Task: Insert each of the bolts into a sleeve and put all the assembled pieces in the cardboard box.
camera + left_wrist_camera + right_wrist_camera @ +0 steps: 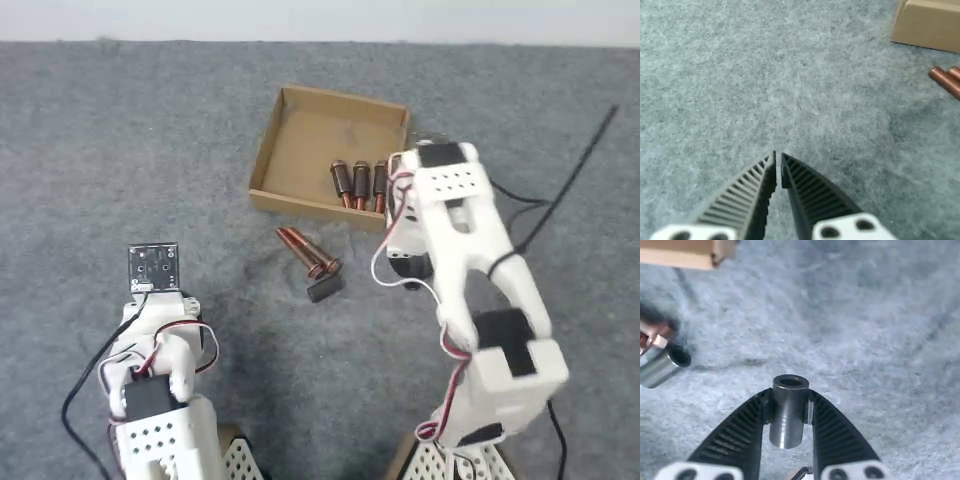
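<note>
The open cardboard box (300, 120) at the back centre holds three assembled pieces (360, 185) along its near wall. On the carpet in front of it, two copper bolts (305, 250) lie side by side, with a loose dark sleeve (323, 288) at their near end. My right gripper (788, 396) is shut on another dark sleeve (788, 415), held upright just above the carpet beside the box's corner (685, 252). The loose sleeve (662, 365) lies close by. My left gripper (779, 157) is shut and empty above bare carpet, with the bolts (945, 80) off to one side.
The right arm (460, 230) stretches over the carpet to the box's near right corner and hides its own gripper from above. The left arm (155, 390) sits at the front left. Grey carpet lies open to the left of the box and bolts.
</note>
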